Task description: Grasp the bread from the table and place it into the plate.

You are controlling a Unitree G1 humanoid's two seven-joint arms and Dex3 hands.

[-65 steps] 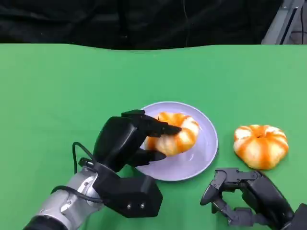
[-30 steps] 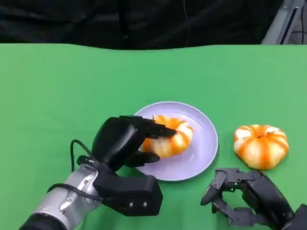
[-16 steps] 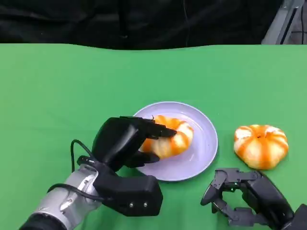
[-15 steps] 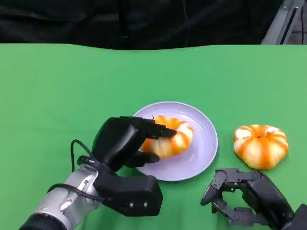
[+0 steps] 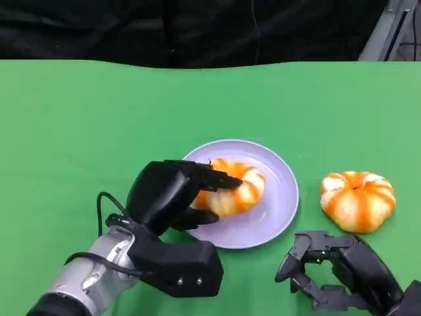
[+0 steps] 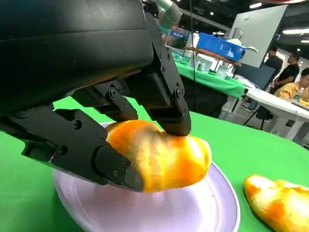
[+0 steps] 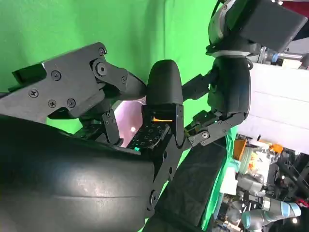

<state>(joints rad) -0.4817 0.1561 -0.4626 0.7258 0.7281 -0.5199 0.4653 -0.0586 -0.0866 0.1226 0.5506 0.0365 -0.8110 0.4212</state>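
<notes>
the left hand [image 5: 172,195] is gripping the bread [image 5: 231,187], which has come down to just above the plate [image 5: 279,197] and is no longer moving, so release looks next. another bread [image 5: 357,200] is lying far right; the right hand [image 5: 329,270] is idling near, fingers closed, empty.

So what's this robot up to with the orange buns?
Its left hand holds one bread roll just above the lilac plate, fingers clamped around it. A second roll sits on the green table to the plate's right. The right hand hovers near the table's front edge, fingers closed, holding nothing.
</notes>
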